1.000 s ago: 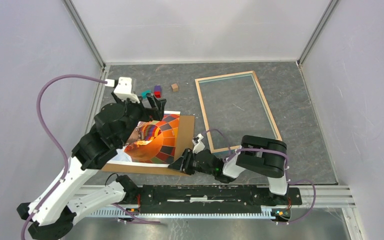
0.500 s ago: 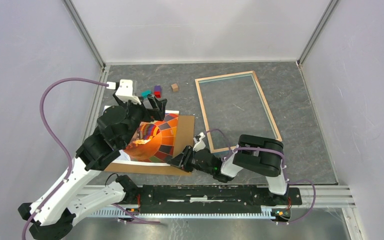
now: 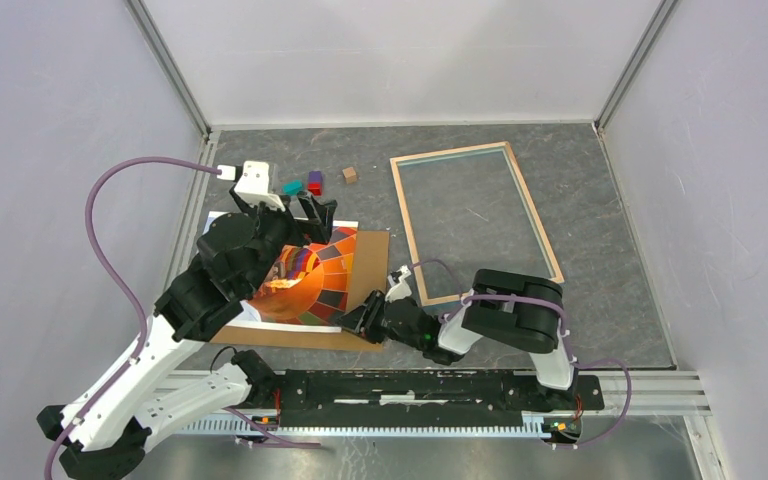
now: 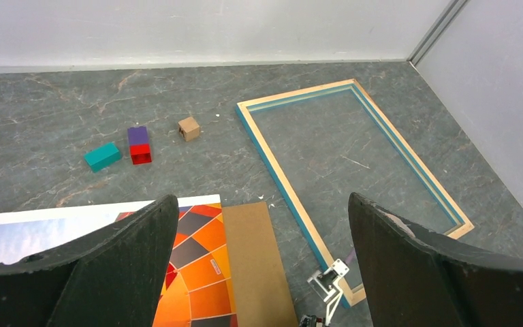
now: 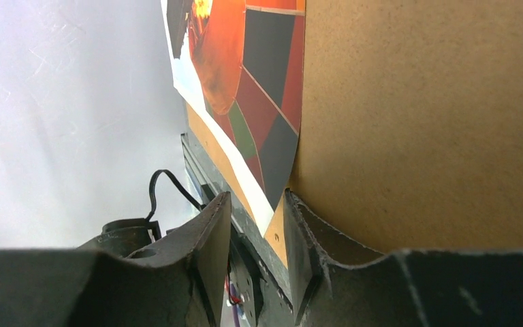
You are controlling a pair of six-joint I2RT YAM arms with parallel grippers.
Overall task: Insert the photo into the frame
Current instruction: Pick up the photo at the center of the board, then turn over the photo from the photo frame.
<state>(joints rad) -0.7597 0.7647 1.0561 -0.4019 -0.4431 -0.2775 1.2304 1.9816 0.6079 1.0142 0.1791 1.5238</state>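
The photo (image 3: 310, 280) lies on the brown backing board (image 3: 370, 265) at near left; the frame (image 3: 450, 152) lies flat, farther right. Our left gripper (image 4: 262, 199) hovers over the photo, fingers spread wide. Our right gripper (image 5: 255, 197) straddles its near right corner; we cannot tell whether the fingers pinch.

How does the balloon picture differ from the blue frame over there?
The picture is a solid, colourful sheet; the frame is a thin border with the table showing through. The picture lies on a brown board; the frame lies on the table itself. Both are large rectangles.
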